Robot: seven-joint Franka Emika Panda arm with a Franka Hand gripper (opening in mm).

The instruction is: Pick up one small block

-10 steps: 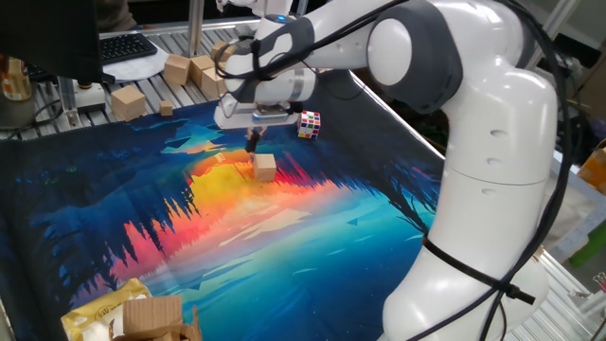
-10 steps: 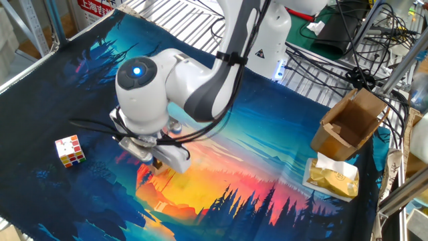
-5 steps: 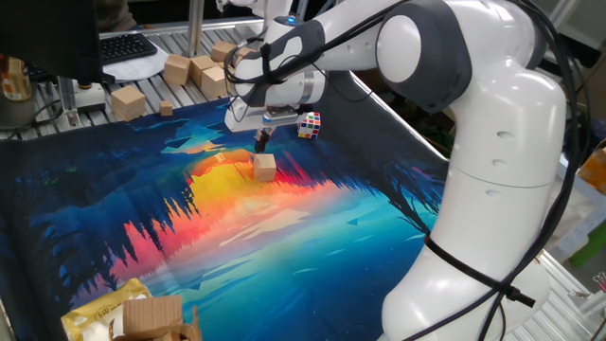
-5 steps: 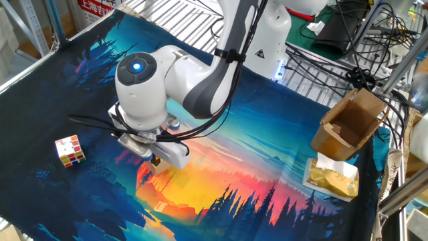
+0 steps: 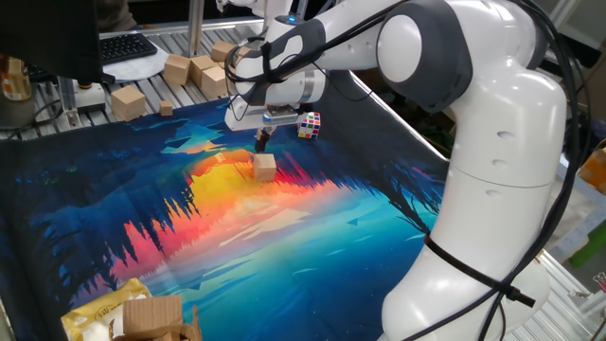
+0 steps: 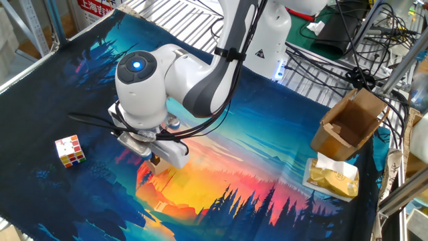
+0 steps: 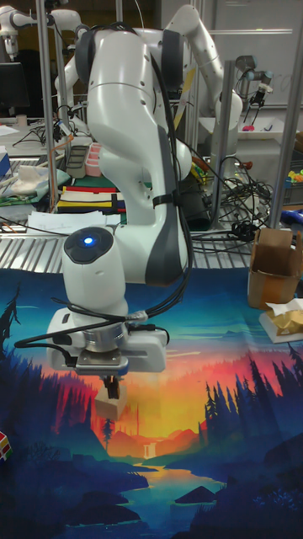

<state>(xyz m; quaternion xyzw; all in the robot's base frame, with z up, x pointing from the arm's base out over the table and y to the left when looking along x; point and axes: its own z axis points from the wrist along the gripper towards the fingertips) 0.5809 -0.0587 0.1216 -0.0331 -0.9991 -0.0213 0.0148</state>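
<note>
The small block (image 5: 264, 168) is a little wooden cube, light tan and plain, with no paint or marks on it. Its sides look flat and its edges look sharp. It sits flat on the bright yellow and orange part of the picture mat (image 5: 114, 218), near the middle of the mat's far half. Nothing else touches it.

The gripper (image 5: 261, 139) hangs just above the block and a little toward the back. It points straight down. Its dark fingers look fully shut with no gap, and they hold nothing. In the tall fixed view the gripper (image 7: 112, 384) hangs right over the block (image 7: 110, 404), and the fingertips seem to be just at the block's top. I cannot tell if they touch it. In the other fixed view the big white arm hides most of the block, so only a bit of tan (image 6: 155, 165) shows under the gripper (image 6: 156, 159).

A multicoloured puzzle cube (image 5: 310, 124) sits on the mat behind the block, near the far edge, well apart from it. It is about as big as the block. Past the mat, on the metal table, lie some larger tan wooden blocks (image 5: 127, 101). A brown cardboard box (image 6: 349, 124) stands at one side of the mat, and a yellow packet (image 6: 332, 176) lies beside it.
</note>
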